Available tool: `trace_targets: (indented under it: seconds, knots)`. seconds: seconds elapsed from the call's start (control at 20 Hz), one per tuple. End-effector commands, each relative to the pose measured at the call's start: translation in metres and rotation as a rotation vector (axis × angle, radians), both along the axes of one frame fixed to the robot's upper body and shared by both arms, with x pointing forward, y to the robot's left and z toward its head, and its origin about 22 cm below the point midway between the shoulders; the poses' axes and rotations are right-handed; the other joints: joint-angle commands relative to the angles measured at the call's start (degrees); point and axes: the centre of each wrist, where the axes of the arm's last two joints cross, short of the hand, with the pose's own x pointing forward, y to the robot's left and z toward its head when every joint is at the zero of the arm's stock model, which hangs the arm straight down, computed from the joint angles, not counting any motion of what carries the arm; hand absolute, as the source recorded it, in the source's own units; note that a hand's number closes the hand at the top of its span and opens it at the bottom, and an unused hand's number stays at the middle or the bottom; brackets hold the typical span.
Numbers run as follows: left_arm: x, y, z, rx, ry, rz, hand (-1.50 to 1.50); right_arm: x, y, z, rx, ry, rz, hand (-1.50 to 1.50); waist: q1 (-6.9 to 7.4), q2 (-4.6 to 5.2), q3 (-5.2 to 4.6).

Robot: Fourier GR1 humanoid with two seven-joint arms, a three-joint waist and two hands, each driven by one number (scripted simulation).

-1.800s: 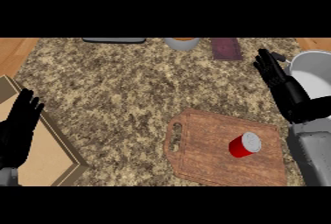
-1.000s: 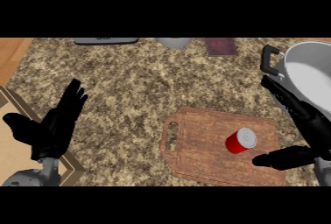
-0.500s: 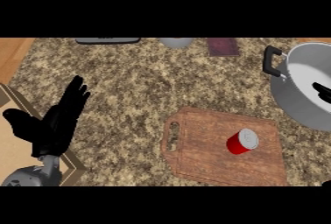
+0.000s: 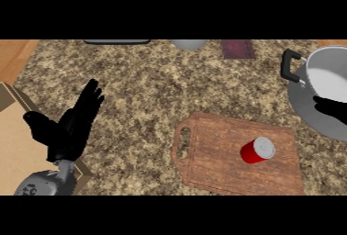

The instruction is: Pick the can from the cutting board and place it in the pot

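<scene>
Can (image 4: 257, 150) not yet grasped: red body, silver top, tilted, on the cutting board (image 4: 217, 170) right of centre. Right hand (image 4: 332, 109) only partly seen over the pot (image 4: 325, 87); finger state can't be told. Left hand (image 4: 71, 126) spread, resting at left. Can should be approached from the right, clear of the pot rim.

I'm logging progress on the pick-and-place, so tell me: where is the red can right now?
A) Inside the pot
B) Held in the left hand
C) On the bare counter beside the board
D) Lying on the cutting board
D: the red can lies on the cutting board, with the left hand open far off at the left and the pot at the right edge without it.
</scene>
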Motion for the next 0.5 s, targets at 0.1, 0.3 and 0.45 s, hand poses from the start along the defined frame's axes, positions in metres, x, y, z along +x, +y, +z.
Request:
trace_targets:
  seconds: [0.1,0.3,0.45]
  knots:
    - [-0.008,0.001,-0.007,-0.005,-0.005,0.007,0.00,0.005,0.011,0.000,-0.076,0.102,-0.062,-1.50,0.45,0.05,0.06]
    - [0.001,-0.018,0.006,-0.014,-0.008,-0.004,0.00,0.027,0.033,-0.008,-0.120,0.125,-0.087,-1.50,0.79,0.17,0.06]
    - [0.005,-0.001,0.023,-0.004,0.004,-0.001,0.00,0.026,0.041,-0.040,-0.190,0.158,-0.087,-1.50,0.82,0.18,0.11]
